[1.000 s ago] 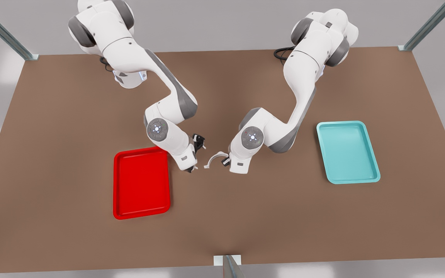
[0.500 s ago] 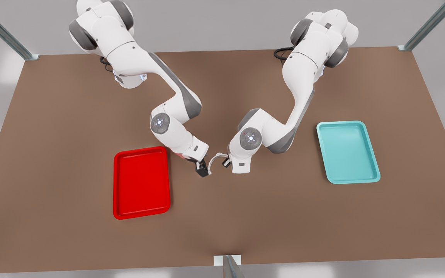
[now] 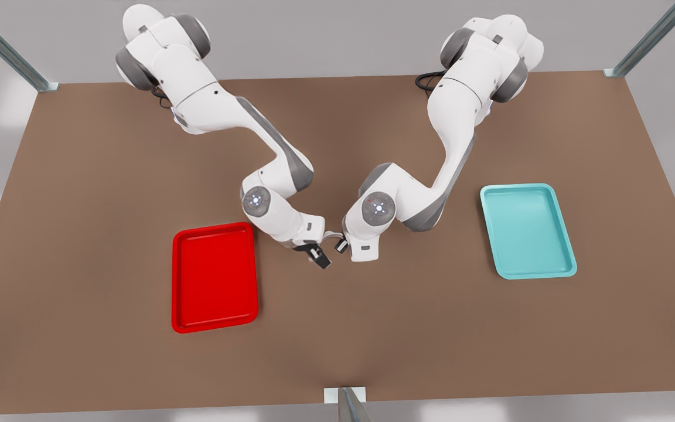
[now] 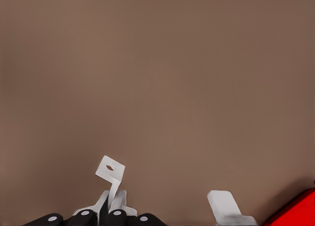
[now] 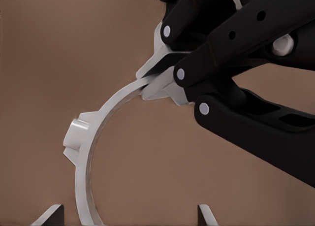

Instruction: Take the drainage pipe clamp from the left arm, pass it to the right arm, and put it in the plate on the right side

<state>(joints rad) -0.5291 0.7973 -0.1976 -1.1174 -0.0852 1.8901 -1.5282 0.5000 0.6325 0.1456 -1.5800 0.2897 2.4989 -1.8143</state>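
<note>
Left end effector (image 3: 340, 245): on the arm at the front view's right, above the middle of the desk (image 3: 109, 205). Its black fingers are clamped on one end of the drainage pipe clamp (image 3: 330, 236); the right wrist view shows that same end effector (image 5: 162, 83) pinching the end near the tab.
Right end effector (image 3: 318, 256): on the arm at the front view's left, just beside the left one and near the red tray's corner. Its fingers are spread apart. In the right wrist view the two fingertips of this end effector (image 5: 128, 216) stand on either side of the arc, and no contact shows.
Drainage pipe clamp, place: in the air between the two end effectors, carried by the left one, over bare desk and outside both trays.
Red tray (image 3: 214, 275): lies flat on the desk towards the front view's left, with nothing in it.
Teal tray (image 3: 528, 231): lies flat towards the front view's right, well apart from the arms' tips, with nothing in it.
Clamp, shape: thin white half-ring (image 5: 84, 181) with a small boss on its outer side; the flat out-turned tab (image 4: 110, 168) has an oval hole.
Trays, shape: shallow rectangles with rounded corners and raised rims, smooth and glossy.
Desk, surface: plain matte brown.
</note>
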